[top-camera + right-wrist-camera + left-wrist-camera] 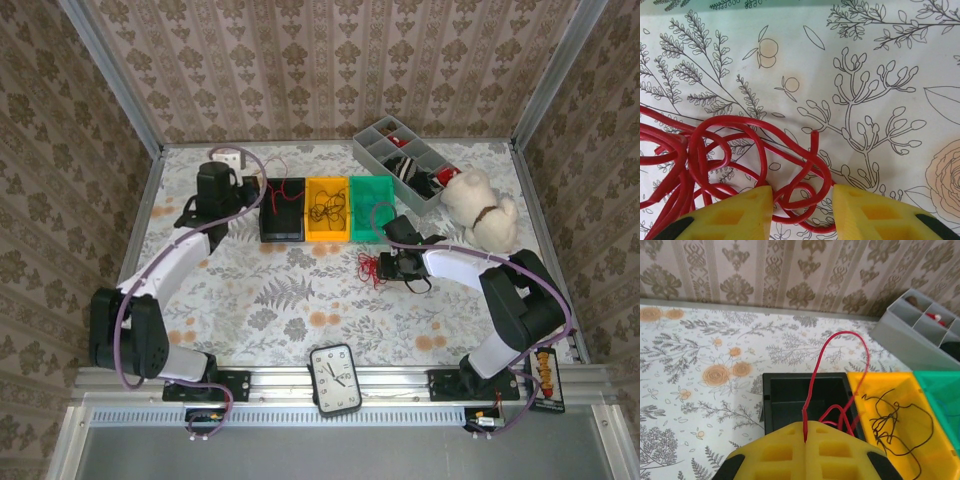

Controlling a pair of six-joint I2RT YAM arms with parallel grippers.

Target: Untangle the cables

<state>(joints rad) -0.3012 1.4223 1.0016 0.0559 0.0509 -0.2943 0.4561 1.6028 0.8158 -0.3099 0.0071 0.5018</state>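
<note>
Left wrist view: left gripper (805, 432) pinched shut on a thin red flexible wire (842, 333), which arcs up and drops into the black rectangular plastic bin (785, 400). A thin black wire tangle (895, 420) lies in the yellow plastic bin (880, 377) beside it. Right wrist view: right gripper (802, 212) partway apart, jaws straddling a loopy red wire bunch (730, 145) on the floral tablecloth (880, 75), possibly not touching it yet. Wires look light, limp and springy, and likely to snag. Grab a free end or outer loop, not the knot.
</note>
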